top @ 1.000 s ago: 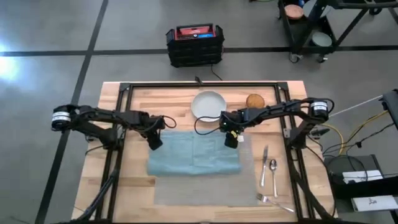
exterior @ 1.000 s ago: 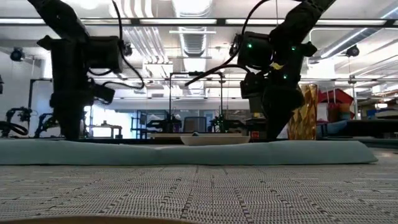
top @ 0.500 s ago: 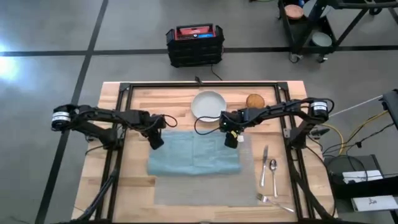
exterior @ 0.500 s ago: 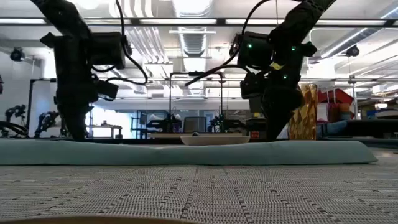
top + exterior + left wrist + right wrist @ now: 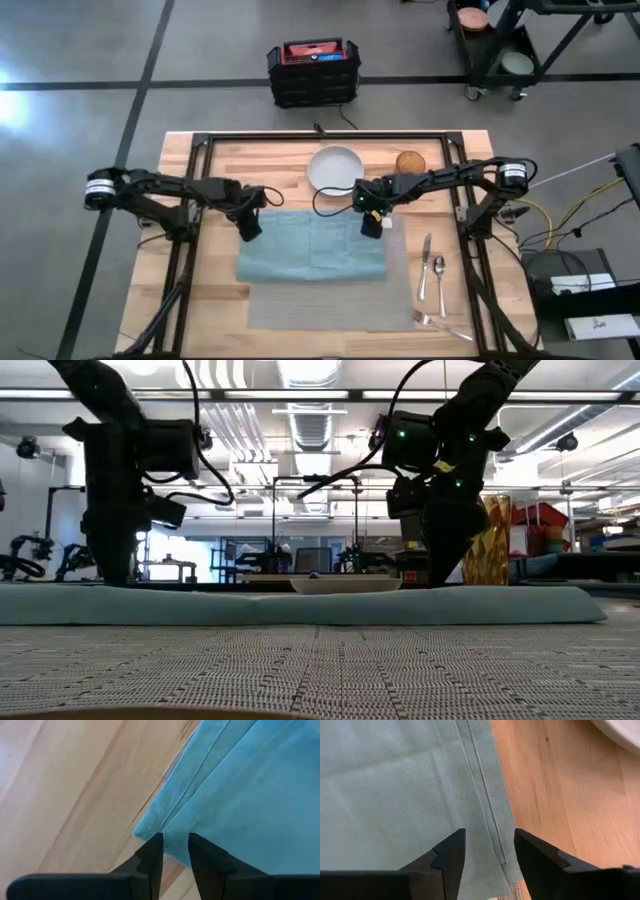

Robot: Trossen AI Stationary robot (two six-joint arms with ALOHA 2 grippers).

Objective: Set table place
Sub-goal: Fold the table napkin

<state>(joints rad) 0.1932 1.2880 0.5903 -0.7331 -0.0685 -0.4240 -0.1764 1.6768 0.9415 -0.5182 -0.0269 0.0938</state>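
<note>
Left gripper (image 5: 175, 847) and right gripper (image 5: 489, 851) hover parted over the napkin's (image 5: 310, 250) far corners; plate (image 5: 334, 168) at twelve o'clock, cutlery (image 5: 432, 275) unplaced.

Robotics lab: concrete floor (image 5: 80, 60), equipment cart (image 5: 500, 40), ceiling strip lights (image 5: 300, 395).

Two dark fingers (image 5: 150, 857) of the left gripper (image 5: 175, 851) rise from the bottom edge of the frame, a little right of centre, with a narrow gap between them. Just above their tips lies the corner of a teal cloth napkin (image 5: 240, 795), which fills the right and upper right of the frame. A stitched hem runs along its edge, slanting from top centre down to that corner. The left half shows the light wood table (image 5: 65, 795).
</note>
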